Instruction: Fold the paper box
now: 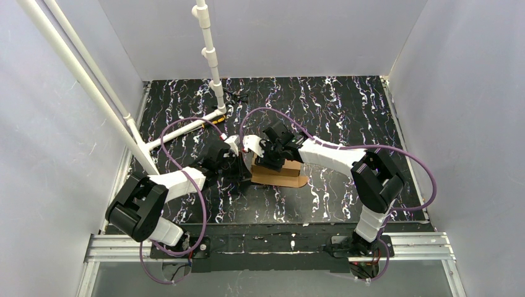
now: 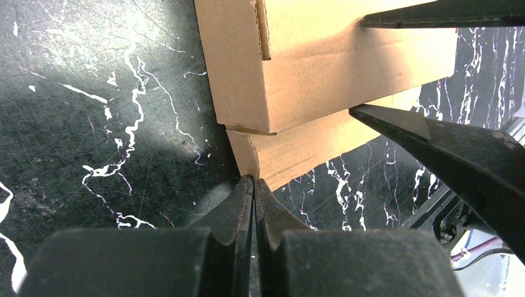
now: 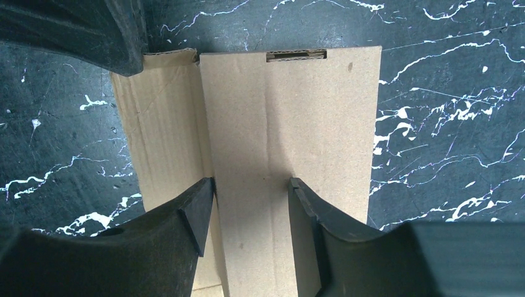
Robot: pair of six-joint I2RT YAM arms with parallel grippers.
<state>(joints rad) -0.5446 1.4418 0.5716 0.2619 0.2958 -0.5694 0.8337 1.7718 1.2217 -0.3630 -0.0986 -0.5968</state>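
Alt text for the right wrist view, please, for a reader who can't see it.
The right gripper, jaws apart, rests its tips on a panel of the brown paper box, which lies on a black white-veined table. A narrow slot shows at the panel's far edge, and a dark shape crowds the upper left corner.

The top external camera sits high behind the arm bases, tilted down and forward, far enough back to take in the whole black, white-veined tabletop. The left wrist camera looks along the left claw, very close to a corner of the plain brown cardboard box just beyond its tips. The right wrist camera looks past the right claw onto the box's flat panel ahead, equally close. All three views share the box.
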